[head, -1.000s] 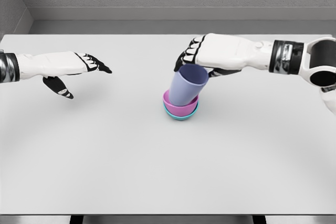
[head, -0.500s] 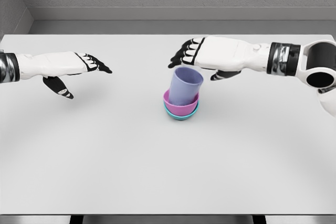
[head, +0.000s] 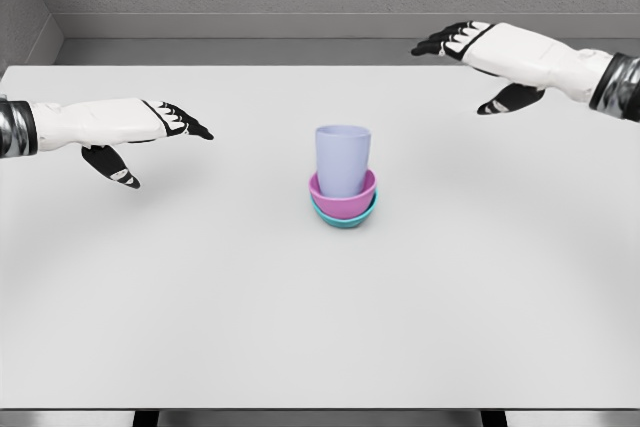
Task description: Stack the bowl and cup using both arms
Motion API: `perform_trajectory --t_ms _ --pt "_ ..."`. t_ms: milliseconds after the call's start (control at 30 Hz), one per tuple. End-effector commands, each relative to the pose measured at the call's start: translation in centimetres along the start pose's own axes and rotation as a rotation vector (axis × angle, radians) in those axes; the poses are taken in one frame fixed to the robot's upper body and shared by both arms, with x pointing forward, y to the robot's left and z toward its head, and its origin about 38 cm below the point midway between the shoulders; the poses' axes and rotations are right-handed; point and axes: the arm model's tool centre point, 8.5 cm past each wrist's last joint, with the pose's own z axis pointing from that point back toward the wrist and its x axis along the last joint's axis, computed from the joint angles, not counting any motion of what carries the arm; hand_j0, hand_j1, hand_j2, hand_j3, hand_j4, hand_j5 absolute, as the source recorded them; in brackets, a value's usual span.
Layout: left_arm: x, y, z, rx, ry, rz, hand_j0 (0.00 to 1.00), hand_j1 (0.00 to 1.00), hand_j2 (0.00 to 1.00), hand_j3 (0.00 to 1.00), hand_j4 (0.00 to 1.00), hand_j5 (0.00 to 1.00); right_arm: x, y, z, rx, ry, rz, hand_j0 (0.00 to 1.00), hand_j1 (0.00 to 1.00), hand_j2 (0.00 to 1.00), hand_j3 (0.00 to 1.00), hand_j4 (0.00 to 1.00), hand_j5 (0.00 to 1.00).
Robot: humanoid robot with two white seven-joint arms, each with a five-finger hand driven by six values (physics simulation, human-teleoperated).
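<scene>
**Stack of 3 vessels at mid-counter, both hands free**

A lavender cup stands upright in a pink bowl, itself nested in a teal bowl, on the white counter. Left robot hand hovers at left, fingers spread, holding nothing. Right robot hand hovers at upper right, likewise released, well apart from the stack.

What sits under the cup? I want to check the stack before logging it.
The cup stands upright in a pink bowl, which nests in a teal bowl on the table. The cup's base and both bowls' insides are hidden. Both hands are clear of it.
</scene>
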Motion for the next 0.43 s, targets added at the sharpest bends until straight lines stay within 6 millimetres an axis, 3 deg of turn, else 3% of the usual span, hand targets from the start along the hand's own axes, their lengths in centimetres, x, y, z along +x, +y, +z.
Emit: perform_trajectory --t_ms 0,400 --pt "-0.1 0.0 0.1 0.003 0.002 0.007 1.0 1.0 1.0 1.0 1.0 1.0 -0.8 0.2 0.5 -0.006 0.023 -0.024 1.0 1.0 1.0 1.0 1.0 1.0" --pt "-0.7 -1.3 0.3 -0.015 0.019 0.036 1.0 1.0 1.0 1.0 1.0 1.0 -1.6 1.6 0.7 0.016 0.044 -0.058 1.0 1.0 1.0 1.0 1.0 1.0"
